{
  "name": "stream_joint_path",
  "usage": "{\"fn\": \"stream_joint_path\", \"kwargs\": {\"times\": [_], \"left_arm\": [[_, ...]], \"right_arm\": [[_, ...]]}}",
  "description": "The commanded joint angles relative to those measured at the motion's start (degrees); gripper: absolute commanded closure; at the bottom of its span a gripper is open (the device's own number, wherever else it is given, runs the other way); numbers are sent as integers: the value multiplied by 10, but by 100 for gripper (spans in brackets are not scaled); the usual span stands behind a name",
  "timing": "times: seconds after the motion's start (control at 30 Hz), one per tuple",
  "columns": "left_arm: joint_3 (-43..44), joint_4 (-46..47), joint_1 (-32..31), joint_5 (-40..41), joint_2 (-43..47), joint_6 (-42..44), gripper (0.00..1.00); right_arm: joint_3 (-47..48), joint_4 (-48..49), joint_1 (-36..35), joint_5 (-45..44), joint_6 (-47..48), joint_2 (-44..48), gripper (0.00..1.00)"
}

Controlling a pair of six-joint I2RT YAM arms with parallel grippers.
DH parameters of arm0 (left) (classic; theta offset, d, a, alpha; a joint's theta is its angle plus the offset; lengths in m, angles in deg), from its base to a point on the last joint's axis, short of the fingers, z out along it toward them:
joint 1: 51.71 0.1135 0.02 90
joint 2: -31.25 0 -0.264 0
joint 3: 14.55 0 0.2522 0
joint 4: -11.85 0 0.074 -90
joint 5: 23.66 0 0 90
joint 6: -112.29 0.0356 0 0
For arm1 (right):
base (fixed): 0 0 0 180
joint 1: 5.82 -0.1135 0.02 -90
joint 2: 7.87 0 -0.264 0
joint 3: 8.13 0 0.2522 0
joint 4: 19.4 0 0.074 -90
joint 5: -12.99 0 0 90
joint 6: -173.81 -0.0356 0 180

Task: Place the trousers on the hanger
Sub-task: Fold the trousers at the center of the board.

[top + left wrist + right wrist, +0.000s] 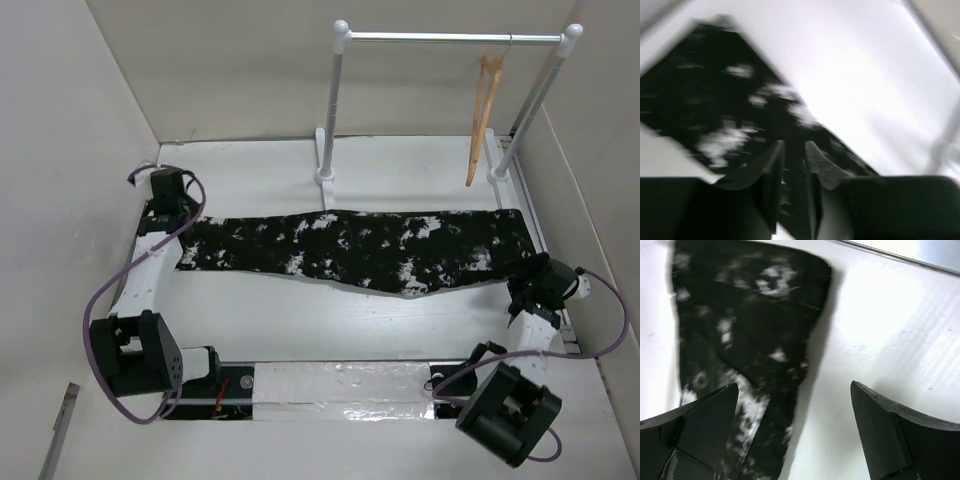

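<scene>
Across the middle of the table (300, 325), the trousers (350, 250) are laid out flat in one long black-and-white-splattered strip, running left to right. The hanger (487, 110) isn't touching them at all. It dangles by its hook from the rail of the white rack (450, 38), up behind the trousers' right end and well clear of the fabric. The rack's two posts stand just past the trousers' far edge.

The left gripper (180, 230) is raised over the trousers' left end, with its arm stretched up along that side. The wrist view is pretty blurry, but the left fingers (771, 170) sit nearly together with dark fabric lying flat below them, so it looks empty.

The right gripper (518, 283) is at the trousers' right end, its arm folded up short. Its fingers (715, 410) are spread wide, one over the fabric's corner and the other over bare table beside it, gripping nothing.
</scene>
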State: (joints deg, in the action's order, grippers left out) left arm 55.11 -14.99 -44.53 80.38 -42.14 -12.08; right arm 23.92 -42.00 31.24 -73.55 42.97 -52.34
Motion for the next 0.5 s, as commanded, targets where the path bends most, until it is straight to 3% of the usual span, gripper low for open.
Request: {"fn": "stream_joint_path", "kwargs": {"times": [0.0, 0.17, 0.33, 0.37, 0.43, 0.47], "left_arm": [[16, 83, -91, -92, 52, 24, 83], [4, 133, -237, -120, 75, -24, 98], [-67, 206, -349, -99, 73, -36, 100], [-78, 212, -356, -97, 71, -34, 100], [-112, 247, -366, -103, 69, -34, 100], [-125, 247, -366, -110, 69, -37, 100]], "right_arm": [[35, 48, 15, 0, -31, -59, 2], [76, 95, 15, 2, -45, -182, 7], [96, 157, 15, 27, -54, -281, 17], [91, 171, 15, 19, -68, -282, 21], [79, 200, 0, 8, -77, -278, 50], [77, 201, -6, -2, -77, -275, 50]]}}
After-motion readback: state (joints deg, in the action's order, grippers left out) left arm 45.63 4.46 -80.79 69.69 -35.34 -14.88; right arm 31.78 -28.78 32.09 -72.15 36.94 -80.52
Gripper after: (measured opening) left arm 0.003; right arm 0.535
